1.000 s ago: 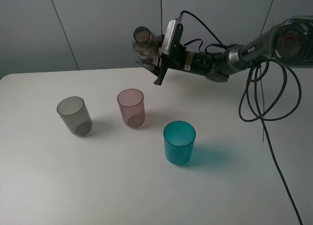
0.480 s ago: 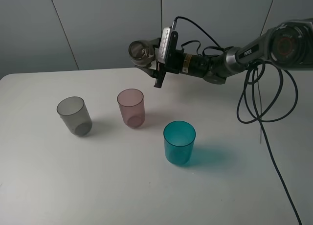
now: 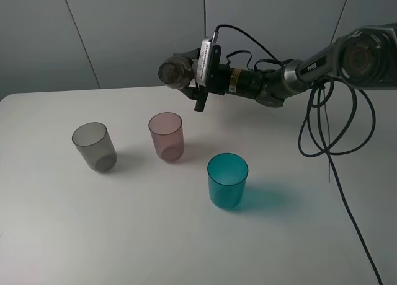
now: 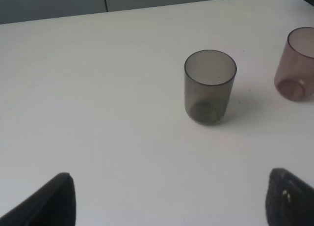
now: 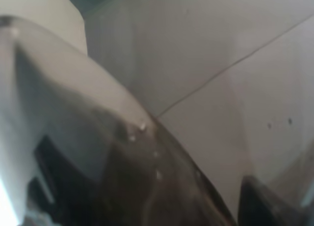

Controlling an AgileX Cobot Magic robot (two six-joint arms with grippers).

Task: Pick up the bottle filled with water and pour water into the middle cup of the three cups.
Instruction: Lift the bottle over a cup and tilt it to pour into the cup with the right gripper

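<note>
My right gripper [image 3: 188,74] is shut on the smoky-brown bottle [image 3: 175,72] and holds it tipped on its side in the air. Its round end points left, above and behind the pink middle cup [image 3: 166,136]. The bottle fills the lower left of the right wrist view [image 5: 122,167]. The grey cup [image 3: 94,147] stands left of the pink cup and the teal cup [image 3: 227,180] to the front right. All three stand upright on the white table [image 3: 124,235]. My left gripper [image 4: 169,201] is open and empty, high over the table, short of the grey cup [image 4: 210,86] and the pink cup [image 4: 297,71].
Black cables [image 3: 329,130] hang from the right arm down over the table's right side. A grey panelled wall [image 3: 124,31] stands behind the table's far edge.
The right wrist has rolled, tipping the bottle further onto its side. Its round end has moved down and a little to the left. The cups have not moved.
</note>
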